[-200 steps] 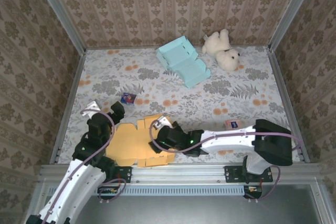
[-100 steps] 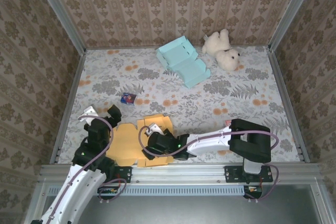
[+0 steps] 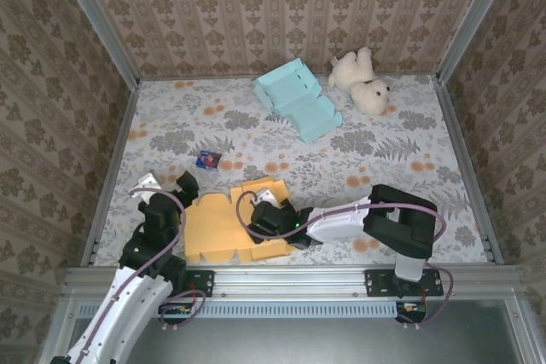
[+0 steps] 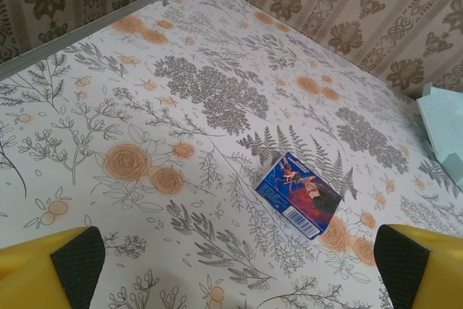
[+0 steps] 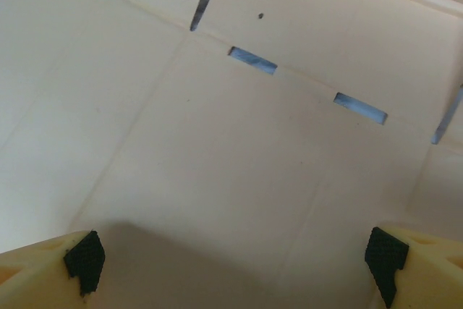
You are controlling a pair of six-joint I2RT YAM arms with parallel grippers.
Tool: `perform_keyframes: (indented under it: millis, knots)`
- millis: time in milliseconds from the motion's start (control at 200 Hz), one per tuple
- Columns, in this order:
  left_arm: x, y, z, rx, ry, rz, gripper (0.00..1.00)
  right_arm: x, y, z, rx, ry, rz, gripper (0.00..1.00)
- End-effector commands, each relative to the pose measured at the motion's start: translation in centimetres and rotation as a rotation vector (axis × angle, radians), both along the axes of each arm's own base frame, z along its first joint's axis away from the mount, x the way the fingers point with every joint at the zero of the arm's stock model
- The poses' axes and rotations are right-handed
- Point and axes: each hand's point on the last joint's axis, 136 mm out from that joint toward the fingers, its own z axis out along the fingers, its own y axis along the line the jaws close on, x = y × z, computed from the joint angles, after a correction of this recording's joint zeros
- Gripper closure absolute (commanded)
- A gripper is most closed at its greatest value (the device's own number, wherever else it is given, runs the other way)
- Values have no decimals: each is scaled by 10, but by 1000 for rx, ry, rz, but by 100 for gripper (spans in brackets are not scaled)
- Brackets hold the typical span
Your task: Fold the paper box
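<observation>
Flat orange cardboard box blank (image 3: 213, 228) lies unpinned. Right gripper (image 3: 266, 204) over it, left gripper (image 3: 166, 187) beside it, all 2 released, empty. A push may slide the blank.

Laboratory robot cell: floral-covered tabletop (image 3: 171, 125) enclosed by wallpapered panels (image 3: 281, 14), framed in aluminium rails (image 3: 290, 277); arms (image 3: 341, 226) bolted at the tabletop's near edge.
</observation>
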Motion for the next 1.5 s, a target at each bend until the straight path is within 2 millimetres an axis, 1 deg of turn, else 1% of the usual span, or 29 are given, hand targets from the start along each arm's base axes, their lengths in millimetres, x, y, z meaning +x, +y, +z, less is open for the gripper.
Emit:
perform_keyframes:
  millis: [0, 105, 245, 320, 380, 455, 530, 550, 565, 570, 585, 595, 645, 695, 780, 800, 860, 925, 955, 1020, 1065, 1140, 1235, 1355, 1435, 1495]
  knots:
    - [4, -8, -2, -17, -15, -32, 0, 19, -46, -10, -107, 5, -43, 3]
    - [8, -15, -5, -40, -14, -60, 0, 40, -62, 0, -139, -37, -63, 3]
    - [16, -30, 1, -45, -17, -129, 0, 54, -61, 20, -120, -96, -55, 2]
    - [22, -43, 7, -33, -19, -195, 0, 60, -61, 41, -89, -131, -70, 2]
    - [29, -53, 12, -22, -21, -237, 0, 62, -61, 63, -51, -160, -83, 2]
    - [39, -66, 15, 2, 0, -288, 0, 60, -68, 90, -4, -190, -116, 3]
    - [51, -88, 19, 51, 35, -390, 0, 57, -84, 109, 23, -214, -167, 4]
    - [54, -93, 20, 66, 46, -419, 0, 55, -90, 108, 12, -214, -185, 4]
    - [57, -96, 19, 81, 56, -433, 0, 55, -95, 118, 28, -230, -204, 4]
    - [56, -101, 19, 87, 59, -453, 0, 54, -97, 119, 29, -232, -209, 4]
    - [57, -109, 20, 102, 62, -483, 0, 53, -102, 122, 30, -237, -226, 4]
    - [58, -112, 19, 113, 71, -496, 0, 52, -106, 123, 27, -241, -238, 4]
    - [65, -127, 22, 165, 76, -552, 1, 49, -121, 131, 28, -255, -291, 4]
    - [71, -144, 20, 213, 88, -611, 1, 44, -137, 138, 37, -267, -335, 4]
    - [78, -179, 20, 284, 88, -743, 3, 34, -161, 150, 65, -280, -399, 3]
    - [79, -188, 17, 310, 95, -780, 3, 31, -165, 151, 76, -279, -407, 3]
    - [81, -217, 18, 396, 86, -891, 4, 22, -175, 154, 112, -271, -414, 3]
    - [81, -245, 7, 516, 102, -1001, 6, 13, -187, 155, 139, -261, -422, 3]
    - [82, -254, 3, 562, 107, -1034, 6, 9, -192, 155, 146, -258, -422, 3]
    - [85, -271, -8, 639, 114, -1110, 12, 3, -202, 155, 149, -250, -424, 3]
    - [86, -282, -15, 679, 108, -1168, 12, 0, -209, 156, 143, -249, -426, 3]
    - [91, -295, -25, 725, 102, -1231, 13, -3, -222, 156, 111, -265, -434, 3]
    - [98, -309, -32, 767, 121, -1298, 20, -5, -233, 150, 86, -290, -452, 3]
    - [105, -317, -43, 808, 161, -1347, 21, -3, -235, 143, 88, -302, -446, 3]
    - [102, -322, -53, 822, 181, -1401, 22, -3, -233, 142, 77, -295, -430, 3]
    - [99, -325, -60, 827, 194, -1441, 27, -2, -233, 142, 71, -298, -430, 3]
